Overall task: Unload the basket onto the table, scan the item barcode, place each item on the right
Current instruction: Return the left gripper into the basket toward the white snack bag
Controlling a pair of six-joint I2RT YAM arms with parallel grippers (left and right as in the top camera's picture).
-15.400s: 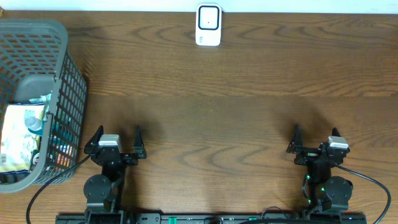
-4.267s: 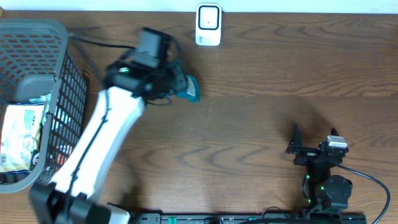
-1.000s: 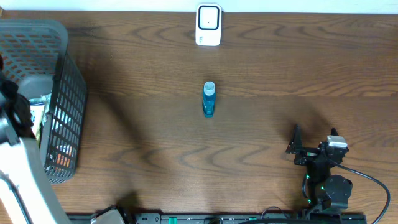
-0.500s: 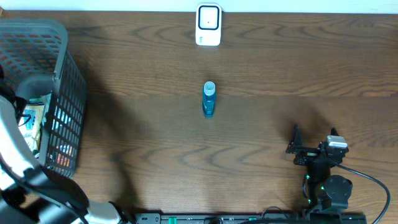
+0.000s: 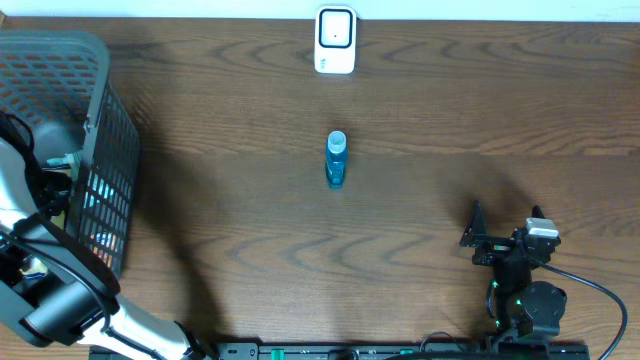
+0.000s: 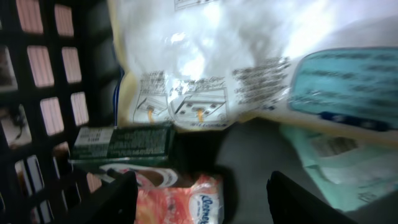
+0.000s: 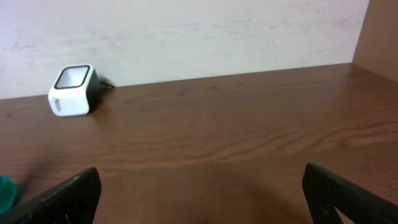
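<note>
The white barcode scanner [image 5: 335, 40] stands at the table's far edge; it also shows in the right wrist view as the scanner [image 7: 73, 91]. A small blue bottle [image 5: 336, 160] lies on the wood in front of it, apart from both arms. My left arm reaches down into the grey basket [image 5: 108, 150]. My left gripper [image 6: 202, 182] hangs open over an orange tissue pack [image 6: 186, 202], holding nothing. Beside the pack are a green box [image 6: 121, 144], a white-and-yellow bag [image 6: 205, 56] and a teal packet [image 6: 348, 81]. My right gripper [image 5: 508, 213] rests open at the front right.
The basket's dark mesh wall [image 6: 43, 87] stands close beside my left fingers. The right gripper [image 7: 200, 173] faces bare wood, with a pale wall behind the table. A cable runs from the right arm's base along the front edge.
My left arm has swung further down into the basket over the last second. The blue bottle, earlier carried near the scanner, has stayed where it lies. The right arm has not moved.
</note>
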